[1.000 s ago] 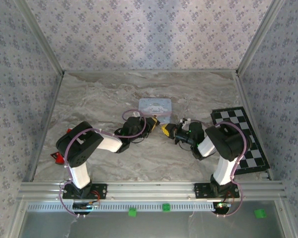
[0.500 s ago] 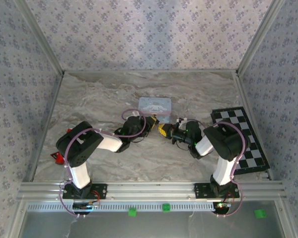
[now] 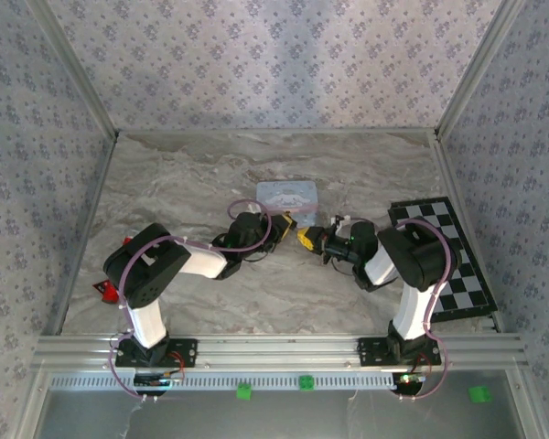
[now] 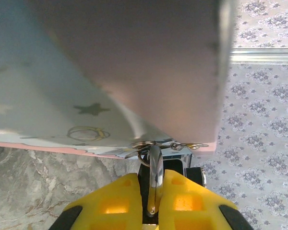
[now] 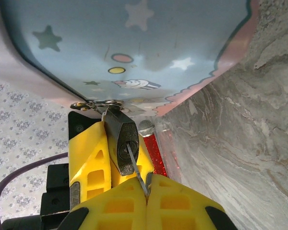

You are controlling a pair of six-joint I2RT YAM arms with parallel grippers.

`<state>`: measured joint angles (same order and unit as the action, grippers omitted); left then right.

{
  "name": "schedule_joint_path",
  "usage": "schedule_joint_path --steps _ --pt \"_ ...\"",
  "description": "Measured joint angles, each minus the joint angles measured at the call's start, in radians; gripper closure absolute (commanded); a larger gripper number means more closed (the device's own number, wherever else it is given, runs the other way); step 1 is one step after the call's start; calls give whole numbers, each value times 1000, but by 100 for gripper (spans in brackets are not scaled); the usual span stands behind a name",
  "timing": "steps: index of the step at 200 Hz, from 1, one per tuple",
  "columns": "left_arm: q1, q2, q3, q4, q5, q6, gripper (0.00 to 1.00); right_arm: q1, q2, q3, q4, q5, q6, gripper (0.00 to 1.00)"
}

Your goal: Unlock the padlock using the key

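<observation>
The small black padlock (image 5: 121, 139) hangs by its silver shackle (image 4: 156, 172) from the hasp of the pale blue, pink-rimmed tin box (image 3: 286, 195). My left gripper (image 4: 153, 181) is shut on the padlock, one yellow finger (image 5: 89, 155) on each side of the body. The key's thin blade (image 5: 137, 170) sits in the keyhole at a slant. My right gripper (image 5: 147, 186) is shut on the key's near end. In the top view the left gripper (image 3: 281, 224) and right gripper (image 3: 305, 239) meet just in front of the tin.
A red glittery stick with a silver mesh tip (image 5: 153, 153) shows behind the padlock in the right wrist view. A black-and-white checkered mat (image 3: 453, 261) covers the right side. A small red object (image 3: 102, 291) lies at the left edge by the left arm.
The right gripper edged left toward the padlock, then came back slightly right. The left gripper hardly moved. Both holds are unchanged.
</observation>
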<state>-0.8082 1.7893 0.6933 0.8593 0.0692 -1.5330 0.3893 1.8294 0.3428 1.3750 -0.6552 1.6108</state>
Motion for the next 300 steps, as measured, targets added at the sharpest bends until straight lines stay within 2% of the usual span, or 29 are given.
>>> schedule_joint_path --steps 58,139,232,266,300 --pt "-4 1 11 -4 35 5 100 -56 -60 5 -120 -92 -42 100" --pt "-5 1 11 -37 50 34 100 -113 -48 53 -232 -188 -109 100" --pt "-5 1 11 -45 57 44 100 -91 -153 97 -490 -143 -206 100" --pt "-3 1 11 -48 39 41 100 -65 -139 97 -462 -98 -198 100" --pt "-1 11 11 -48 6 26 100 -48 -40 89 -290 -68 -140 100"
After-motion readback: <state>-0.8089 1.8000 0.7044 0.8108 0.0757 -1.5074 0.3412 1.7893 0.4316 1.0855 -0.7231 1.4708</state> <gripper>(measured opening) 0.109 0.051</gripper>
